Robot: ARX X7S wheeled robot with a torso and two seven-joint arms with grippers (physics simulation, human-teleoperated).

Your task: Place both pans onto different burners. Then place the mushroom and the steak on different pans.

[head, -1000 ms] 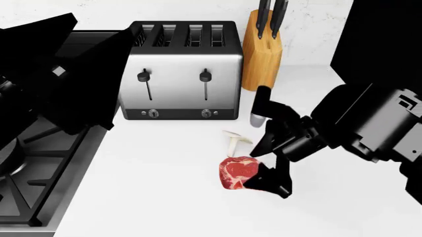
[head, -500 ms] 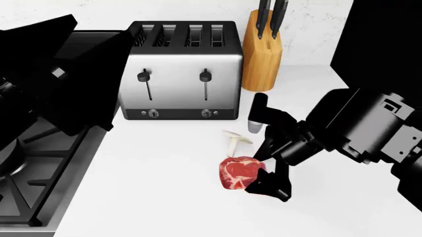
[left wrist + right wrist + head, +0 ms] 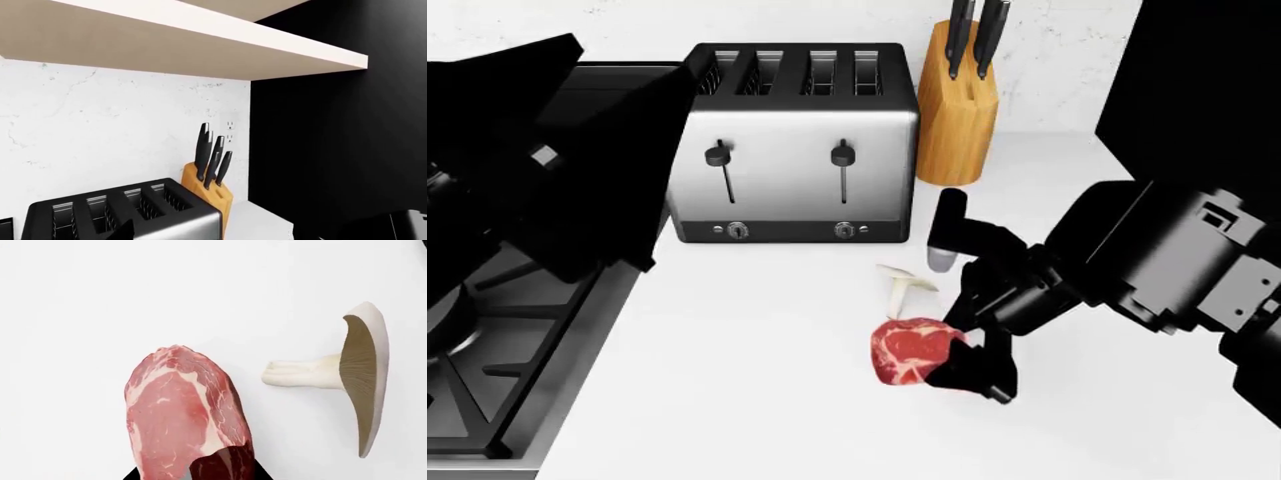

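1. The white countertop (image 3: 761, 380) carries a four-slot toaster (image 3: 794, 140) and a knife block (image 3: 958, 110).
2. My right gripper (image 3: 957, 315) is closed on the steak's right edge.
3. The steak (image 3: 910, 350) lies on the counter, the mushroom (image 3: 901, 283) just behind it.
4. My left gripper: cannot tell its state.

Head view: high, angled down over the white counter (image 3: 734, 380). Right wrist view: very close, straight down on the raw red marbled steak (image 3: 183, 415) and pale cream mushroom (image 3: 347, 375), both shared with the head view. Left wrist view: low, tilted up past the silver four-slot toaster (image 3: 127, 217) and wooden knife block (image 3: 207, 187), also in the head view.
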